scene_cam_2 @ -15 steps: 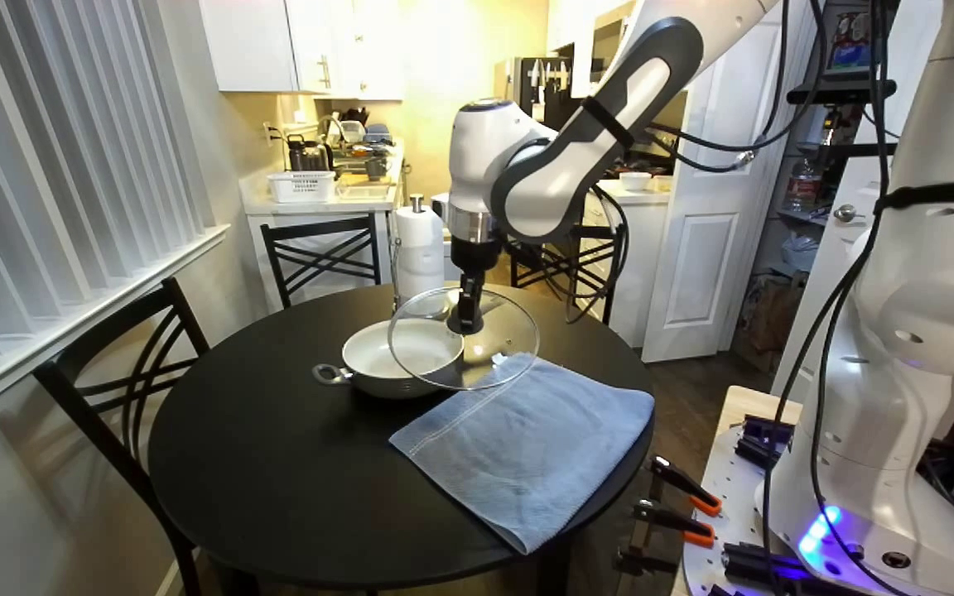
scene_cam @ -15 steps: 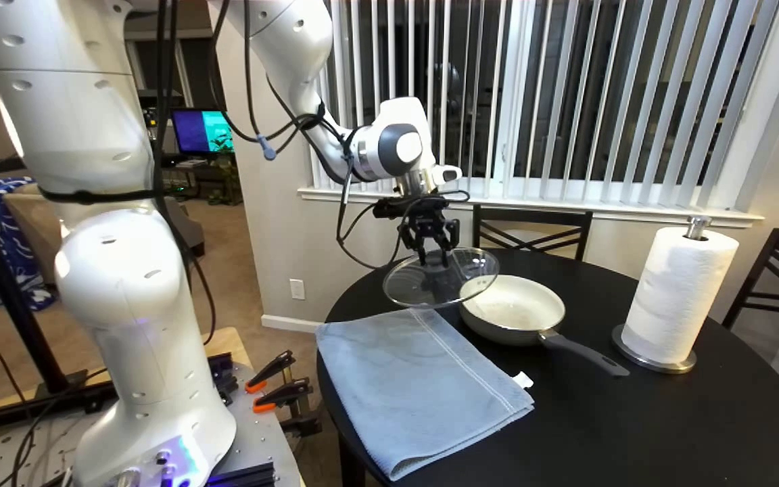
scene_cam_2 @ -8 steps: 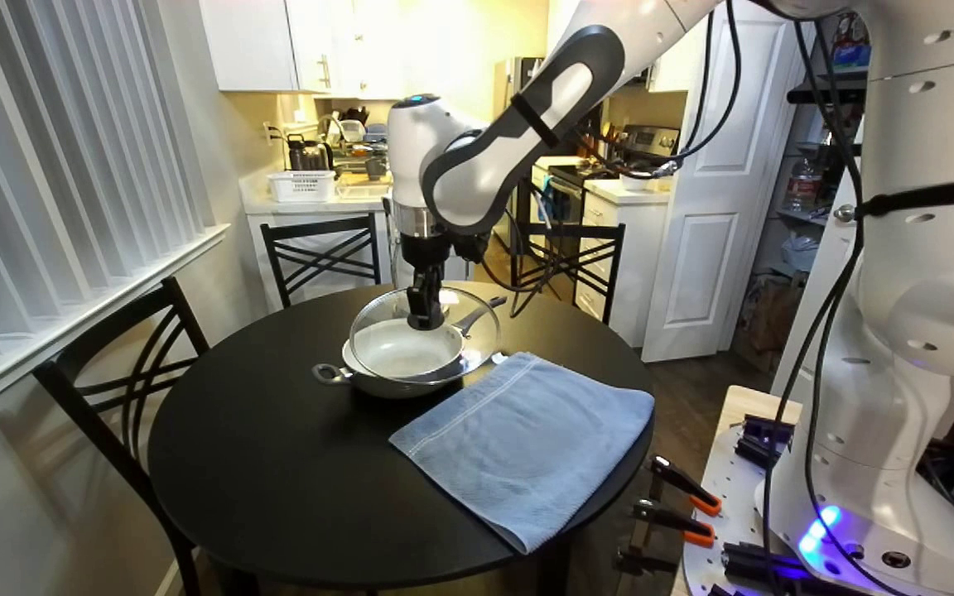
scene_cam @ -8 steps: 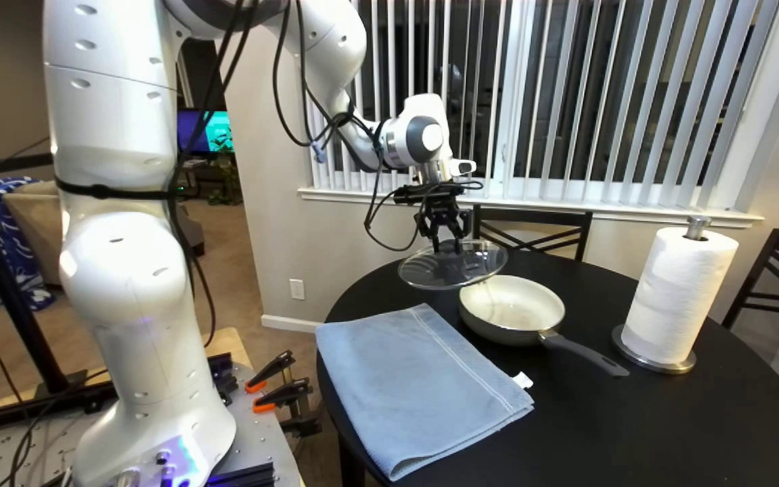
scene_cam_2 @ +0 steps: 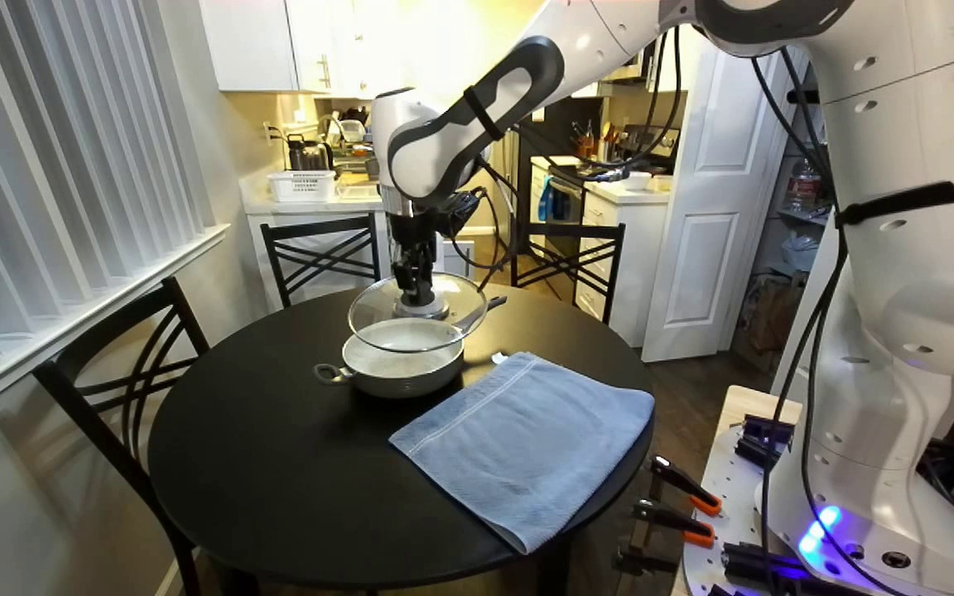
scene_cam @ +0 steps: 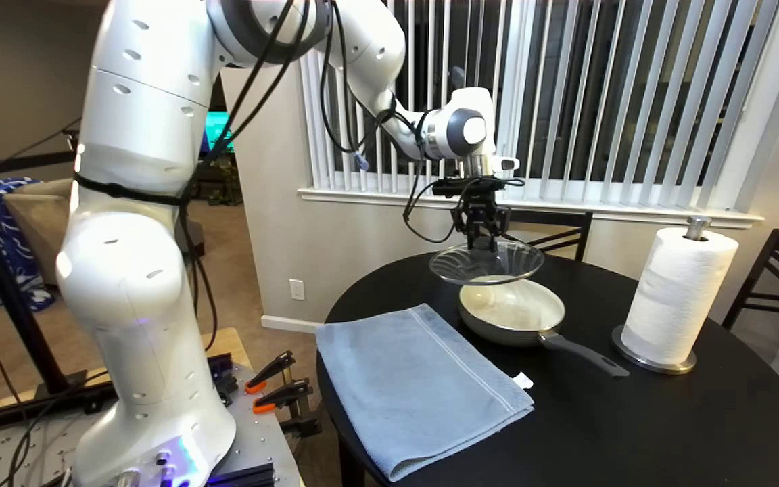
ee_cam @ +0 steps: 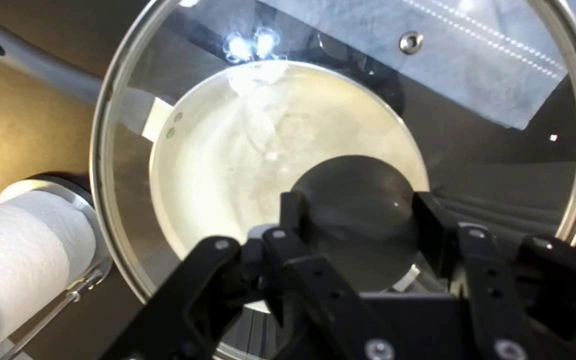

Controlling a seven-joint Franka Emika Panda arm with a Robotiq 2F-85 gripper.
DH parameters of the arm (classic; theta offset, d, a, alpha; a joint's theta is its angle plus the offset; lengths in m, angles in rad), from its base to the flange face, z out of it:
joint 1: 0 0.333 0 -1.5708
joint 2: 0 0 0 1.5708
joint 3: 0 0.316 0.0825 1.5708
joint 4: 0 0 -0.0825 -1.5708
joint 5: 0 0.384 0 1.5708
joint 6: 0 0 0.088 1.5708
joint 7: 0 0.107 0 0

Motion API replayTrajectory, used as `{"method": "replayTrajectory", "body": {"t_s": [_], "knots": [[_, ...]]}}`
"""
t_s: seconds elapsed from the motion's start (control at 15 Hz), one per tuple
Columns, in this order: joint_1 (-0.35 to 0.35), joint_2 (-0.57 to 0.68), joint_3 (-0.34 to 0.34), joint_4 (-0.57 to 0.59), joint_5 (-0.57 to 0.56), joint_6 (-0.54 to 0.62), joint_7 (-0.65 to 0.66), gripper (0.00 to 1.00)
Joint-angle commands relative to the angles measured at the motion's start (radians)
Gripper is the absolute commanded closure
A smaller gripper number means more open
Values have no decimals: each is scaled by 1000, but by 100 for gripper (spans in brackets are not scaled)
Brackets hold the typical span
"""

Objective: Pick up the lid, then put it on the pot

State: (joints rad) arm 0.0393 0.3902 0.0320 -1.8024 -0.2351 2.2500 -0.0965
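The lid (scene_cam: 454,268) is clear glass with a thin metal rim and a dark centre knob. My gripper (scene_cam: 483,243) is shut on that knob and holds the lid nearly level in the air. The pot (scene_cam: 528,311) is a shallow pan, cream inside, with a long grey-black handle. The lid hangs above the pot, apart from it. In an exterior view the lid (scene_cam_2: 373,310) overlaps the far part of the pot (scene_cam_2: 407,385), below the gripper (scene_cam_2: 417,290). In the wrist view the pot (ee_cam: 218,165) shows through the lid (ee_cam: 99,150), with the fingers (ee_cam: 358,215) on either side of the knob.
A folded blue-grey cloth (scene_cam: 423,385) lies beside the pot on the round black table (scene_cam: 606,433). A paper towel roll (scene_cam: 680,297) stands upright near the pot's handle. Black chairs (scene_cam_2: 137,372) stand around the table. The window blinds (scene_cam: 565,101) are behind the arm.
The gripper has carried the lid away from above the cloth to above the pot. The lid has gone from tilted to nearly level. The pot and cloth have not moved.
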Motion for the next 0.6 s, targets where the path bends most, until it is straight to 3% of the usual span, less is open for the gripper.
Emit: {"method": "replayTrajectory", "body": {"t_s": [0.0,0.2,0.53], "knots": [[-29,80,-15,176,31,-94,-68,67],[-53,162,-17,290,54,-161,-102,67],[-73,258,-1,381,91,-205,-157,67]]}}
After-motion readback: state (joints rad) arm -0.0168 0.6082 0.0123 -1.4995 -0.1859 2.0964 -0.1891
